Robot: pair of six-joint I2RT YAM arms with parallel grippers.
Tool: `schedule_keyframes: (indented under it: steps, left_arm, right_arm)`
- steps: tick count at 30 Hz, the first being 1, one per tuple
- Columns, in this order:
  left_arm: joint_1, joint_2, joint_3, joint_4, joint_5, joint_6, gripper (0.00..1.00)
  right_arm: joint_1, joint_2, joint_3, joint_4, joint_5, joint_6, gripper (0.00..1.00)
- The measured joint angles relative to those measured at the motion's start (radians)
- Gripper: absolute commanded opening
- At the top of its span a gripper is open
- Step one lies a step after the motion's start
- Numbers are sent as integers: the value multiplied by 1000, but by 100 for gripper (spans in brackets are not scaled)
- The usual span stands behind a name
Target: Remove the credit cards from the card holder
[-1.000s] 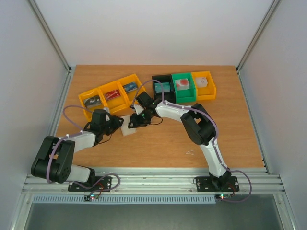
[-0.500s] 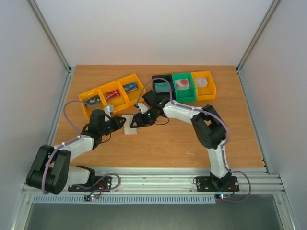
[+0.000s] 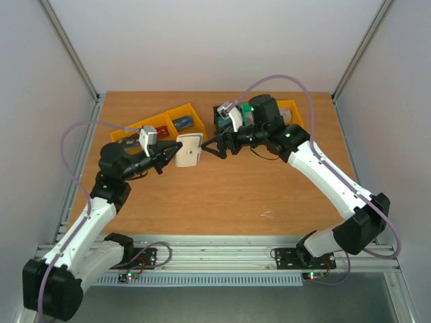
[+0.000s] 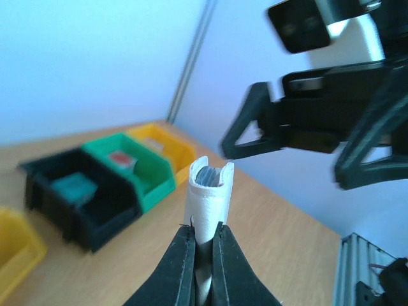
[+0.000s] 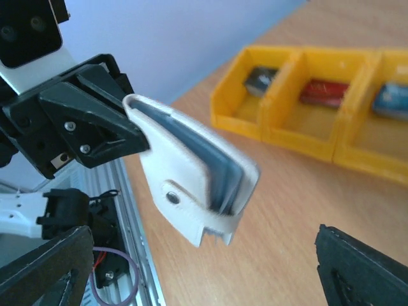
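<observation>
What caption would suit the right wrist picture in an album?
Left gripper holds the white card holder aloft, credit cards tucked inside, yellow bins behind.

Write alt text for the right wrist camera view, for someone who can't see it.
A folded white card holder, grey-blue edges showing between its panels, is held in mid-air by the black left end effector. The right end effector stands wide open, its fingers at the frame's bottom corners, over a wooden table with yellow bins behind.
</observation>
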State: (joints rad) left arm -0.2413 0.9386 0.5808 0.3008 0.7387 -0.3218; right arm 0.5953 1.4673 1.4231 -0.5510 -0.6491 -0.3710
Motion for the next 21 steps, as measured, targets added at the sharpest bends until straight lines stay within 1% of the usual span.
schedule_keyframes:
  steps: [3, 5, 7, 8, 9, 12, 14, 15, 17, 18, 19, 20, 21]
  left_arm:
    - [-16, -72, 49, 2, 53, 21, 0]
    - [-33, -116, 79, -1, 81, 33, 0]
    - [-47, -144, 100, -2, 90, 42, 0]
    - [-53, -154, 111, -4, 92, 42, 0]
    - [-60, -161, 119, -5, 93, 41, 0]
    - [-68, -170, 132, -12, 96, 38, 0]
    - [-69, -174, 133, -28, 103, 38, 0]
    - [-70, -175, 133, -34, 107, 38, 0]
    - [-66, -178, 134, -50, 95, 35, 1]
    - [-66, -183, 134, -58, 90, 34, 12]
    - [-67, -188, 134, -63, 87, 34, 28]
    - [-68, -194, 134, -71, 81, 32, 42]
    - [-68, -198, 134, -76, 78, 37, 48]
  right_arm:
    - [0, -34, 30, 3, -49, -14, 98]
    - [1, -40, 43, 13, -87, -13, 96]
    - [8, -42, 46, 31, -119, -9, 90]
    - [14, -42, 46, 41, -134, -5, 84]
    - [23, -42, 46, 51, -146, -2, 74]
    - [53, -35, 48, 79, -206, 17, 32]
    - [66, -27, 49, 99, -241, 37, 10]
    - [68, -24, 48, 110, -256, 48, 3]
    - [68, -25, 42, 125, -293, 64, 1]
    - [69, -26, 39, 130, -303, 70, 1]
    - [69, -27, 35, 135, -314, 76, 1]
    - [69, -27, 33, 139, -322, 80, 1]
    - [71, -27, 32, 140, -329, 83, 1]
